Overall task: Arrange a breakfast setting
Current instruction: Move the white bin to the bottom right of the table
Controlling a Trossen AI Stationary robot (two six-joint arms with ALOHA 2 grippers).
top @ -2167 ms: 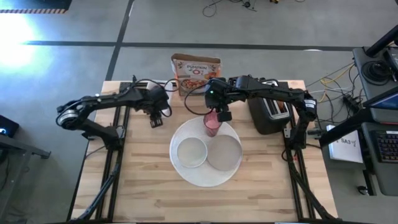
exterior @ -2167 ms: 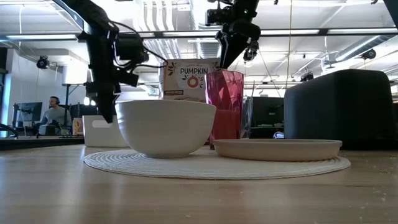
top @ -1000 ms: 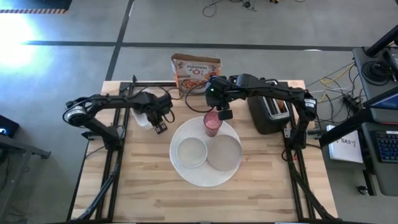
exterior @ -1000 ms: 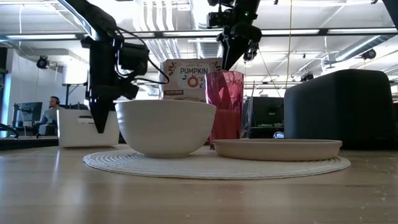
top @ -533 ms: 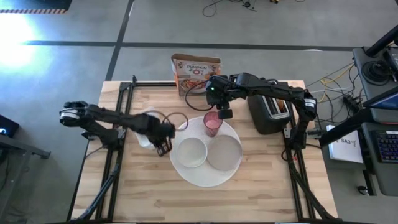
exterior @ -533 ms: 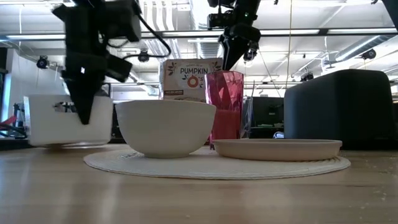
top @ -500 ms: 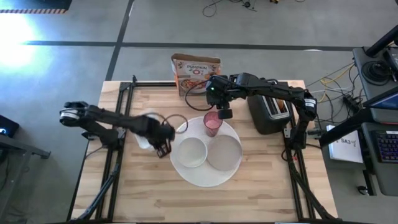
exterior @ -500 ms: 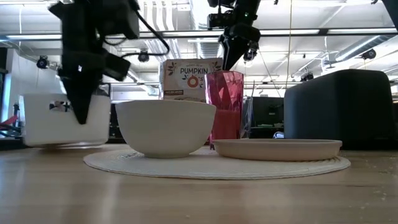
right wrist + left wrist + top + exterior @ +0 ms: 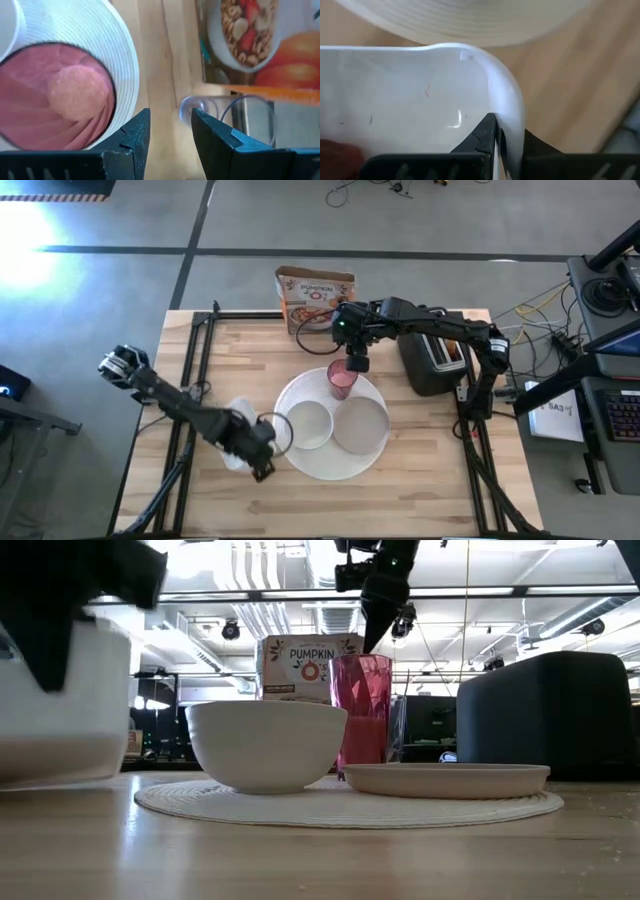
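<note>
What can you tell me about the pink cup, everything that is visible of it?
The pink cup is a translucent, faceted tumbler, plastic by its look, standing upright and open-topped on the far rim of the big round white plate. Nothing shows inside it. It stands behind the small white bowl and the small pale round plate. The right claw hovers open just above and beyond it, not touching.

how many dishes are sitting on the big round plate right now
3 on the big round white plate: the small white bowl left of centre, the small pale round plate to its right, the pink cup at the far edge.
</note>
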